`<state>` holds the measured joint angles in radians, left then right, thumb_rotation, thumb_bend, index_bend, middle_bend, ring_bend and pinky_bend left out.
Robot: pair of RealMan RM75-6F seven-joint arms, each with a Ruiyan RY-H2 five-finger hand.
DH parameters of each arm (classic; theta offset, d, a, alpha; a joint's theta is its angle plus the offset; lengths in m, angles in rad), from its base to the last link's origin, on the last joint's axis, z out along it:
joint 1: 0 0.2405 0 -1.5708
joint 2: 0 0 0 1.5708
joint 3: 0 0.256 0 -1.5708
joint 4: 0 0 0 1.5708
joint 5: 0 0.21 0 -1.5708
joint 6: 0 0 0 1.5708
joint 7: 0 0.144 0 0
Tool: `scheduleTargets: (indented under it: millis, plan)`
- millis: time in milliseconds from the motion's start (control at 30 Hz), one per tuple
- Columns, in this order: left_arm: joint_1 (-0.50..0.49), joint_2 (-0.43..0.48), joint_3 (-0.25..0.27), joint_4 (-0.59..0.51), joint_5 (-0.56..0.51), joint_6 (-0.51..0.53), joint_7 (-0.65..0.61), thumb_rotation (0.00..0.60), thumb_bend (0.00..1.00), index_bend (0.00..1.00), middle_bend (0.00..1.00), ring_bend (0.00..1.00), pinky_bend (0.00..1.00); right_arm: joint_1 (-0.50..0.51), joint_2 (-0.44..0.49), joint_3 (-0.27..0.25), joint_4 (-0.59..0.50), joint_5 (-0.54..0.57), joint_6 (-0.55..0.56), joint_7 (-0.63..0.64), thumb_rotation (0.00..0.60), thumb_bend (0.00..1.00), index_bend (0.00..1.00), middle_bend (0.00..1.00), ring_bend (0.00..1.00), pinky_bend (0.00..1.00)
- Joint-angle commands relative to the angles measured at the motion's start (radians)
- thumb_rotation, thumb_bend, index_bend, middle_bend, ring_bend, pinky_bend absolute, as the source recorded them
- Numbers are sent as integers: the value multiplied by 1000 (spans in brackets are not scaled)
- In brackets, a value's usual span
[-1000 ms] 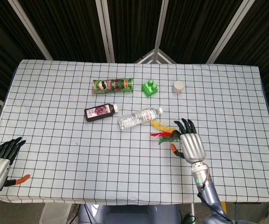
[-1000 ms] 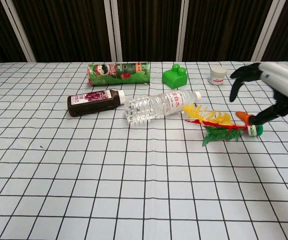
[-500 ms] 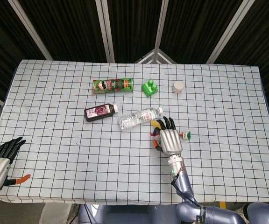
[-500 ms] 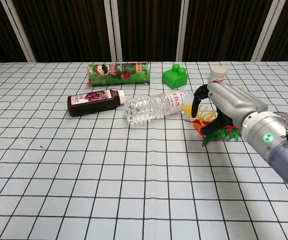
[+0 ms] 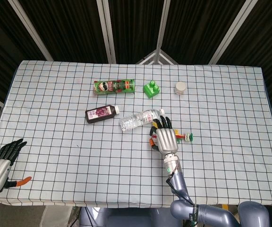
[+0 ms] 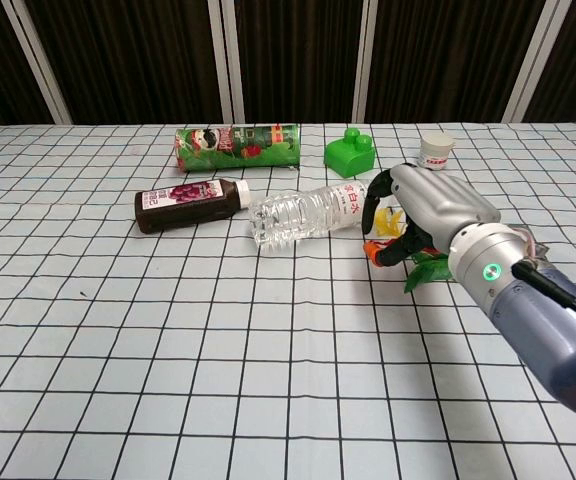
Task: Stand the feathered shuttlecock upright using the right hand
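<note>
The feathered shuttlecock lies on its side on the checked cloth, just right of the water bottle. Its green and white base (image 5: 188,137) pokes out to the right of my right hand (image 5: 165,138). In the chest view, yellow feathers (image 6: 394,222) and green feathers (image 6: 428,268) show beside and under the right hand (image 6: 423,205). That hand arches over the feathers with its fingers spread and curved down to the cloth; most of the feathers are hidden beneath it. My left hand (image 5: 1,163) hangs off the table's front left corner, fingers apart and holding nothing.
A clear water bottle (image 5: 138,118) lies right against the right hand's fingertips. A dark juice bottle (image 5: 102,113) lies further left. Behind them are a green chips can (image 5: 114,86), a green toy block (image 5: 150,89) and a small white jar (image 5: 180,87).
My right hand has moved left from the shuttlecock's base end onto its feathers, uncovering the base. The left hand has stayed put.
</note>
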<state>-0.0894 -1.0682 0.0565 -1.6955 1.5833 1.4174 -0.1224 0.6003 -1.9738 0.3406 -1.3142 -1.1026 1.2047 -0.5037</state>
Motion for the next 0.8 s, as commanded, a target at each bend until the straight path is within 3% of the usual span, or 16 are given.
scheduleTargets:
  millis: [33, 800]
  plan:
    - [-1, 1, 0, -2, -1, -2, -2, 600, 0, 0, 0, 0, 0, 3, -4, 2, 6, 4, 1, 1, 600, 417, 582, 220, 0, 0]
    - [-4, 2, 1, -8, -2, -5, -5, 600, 0, 0, 0, 0, 0, 22, -20, -5, 24, -2, 19, 21, 600, 443, 621, 231, 0, 0]
